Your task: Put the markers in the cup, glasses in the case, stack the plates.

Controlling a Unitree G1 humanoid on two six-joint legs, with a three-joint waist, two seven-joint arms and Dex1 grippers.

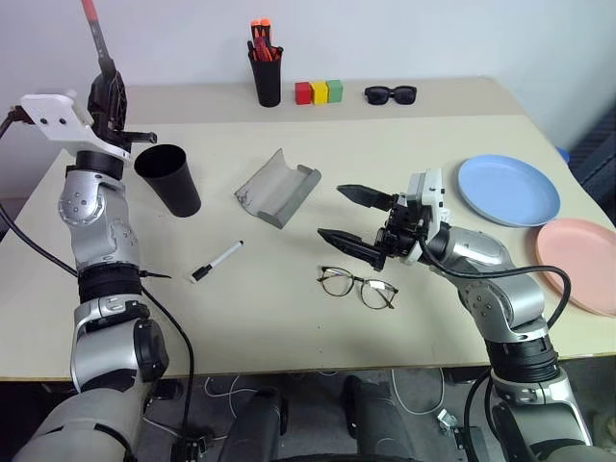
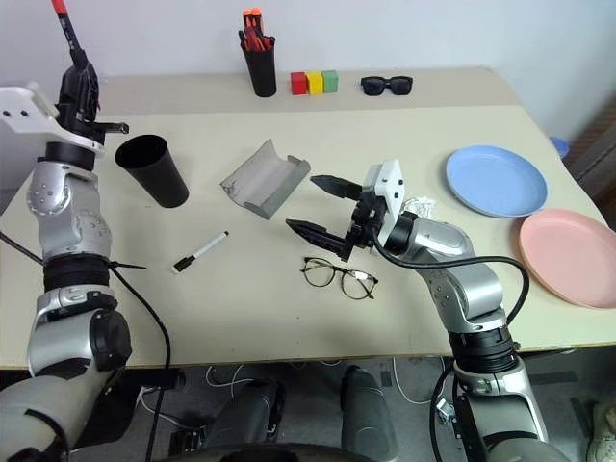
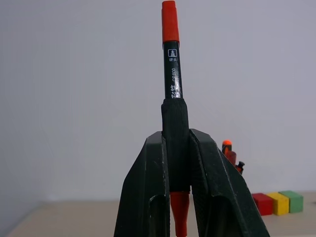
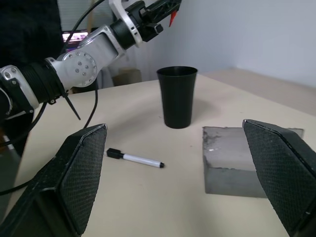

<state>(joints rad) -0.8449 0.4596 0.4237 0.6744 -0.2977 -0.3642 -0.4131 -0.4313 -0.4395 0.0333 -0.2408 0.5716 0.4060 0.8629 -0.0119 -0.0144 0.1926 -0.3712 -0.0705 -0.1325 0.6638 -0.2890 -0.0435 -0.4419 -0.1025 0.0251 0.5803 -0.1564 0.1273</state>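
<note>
Overhead, red-capped black marker (image 3: 171, 74), upright.

We find the scene evenly and brightly lit, with soft diffuse light from above. Shadows on the table (image 1: 289, 318) are faint and short. We note no glare. Focus is sharp throughout, with slight softness on the nearest fingers (image 4: 74, 182).
</note>
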